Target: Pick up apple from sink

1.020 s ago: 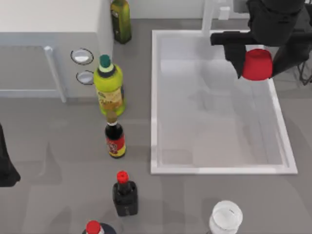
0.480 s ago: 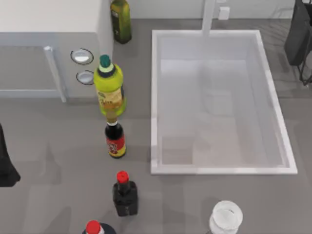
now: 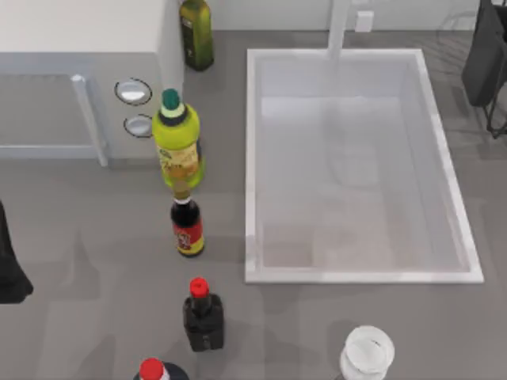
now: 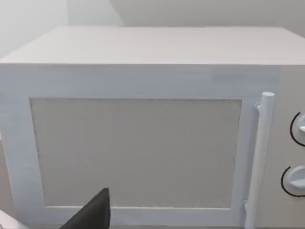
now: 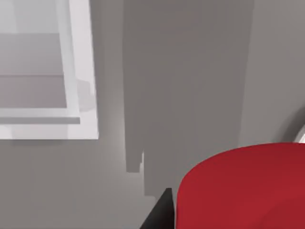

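Observation:
The apple looms large and bright red in the right wrist view, hanging above the grey counter, outside the corner of the sink. My right gripper is shut on it, and one dark finger shows beside it. From above, the white sink has nothing on its pale floor. My right arm is out of the top view, past the right edge. My left arm stays parked at the left edge; one finger of it shows before the microwave.
A white microwave fills the far left. Left of the sink stand a yellow-green bottle, a dark sauce bottle and a red-capped black bottle. An olive bottle, a faucet and a white cup are also there.
A second ago my right gripper held the apple over the sink's far right corner. It has since carried it out past the right edge. The left arm has not moved.

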`<state>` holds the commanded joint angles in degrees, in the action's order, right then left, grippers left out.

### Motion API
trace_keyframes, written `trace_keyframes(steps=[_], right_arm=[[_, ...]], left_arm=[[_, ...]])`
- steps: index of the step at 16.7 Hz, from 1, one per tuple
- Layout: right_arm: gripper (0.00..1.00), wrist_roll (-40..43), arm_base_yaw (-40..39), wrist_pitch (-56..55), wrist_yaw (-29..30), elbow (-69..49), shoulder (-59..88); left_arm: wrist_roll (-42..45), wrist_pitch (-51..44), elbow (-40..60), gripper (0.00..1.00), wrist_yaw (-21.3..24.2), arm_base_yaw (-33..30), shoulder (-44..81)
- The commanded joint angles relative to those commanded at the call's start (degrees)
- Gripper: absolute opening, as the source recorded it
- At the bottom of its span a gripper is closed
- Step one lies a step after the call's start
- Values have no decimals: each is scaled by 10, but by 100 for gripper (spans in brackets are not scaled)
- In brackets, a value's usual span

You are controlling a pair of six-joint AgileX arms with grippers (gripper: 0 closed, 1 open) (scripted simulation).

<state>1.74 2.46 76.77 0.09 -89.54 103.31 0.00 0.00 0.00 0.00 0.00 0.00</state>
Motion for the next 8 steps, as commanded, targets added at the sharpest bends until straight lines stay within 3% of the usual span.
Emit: trace_keyframes(steps=[8], right_arm=[[0,-1,0,-209,0,170,31]], left_arm=[[0,0,0,100,0,0,0]])
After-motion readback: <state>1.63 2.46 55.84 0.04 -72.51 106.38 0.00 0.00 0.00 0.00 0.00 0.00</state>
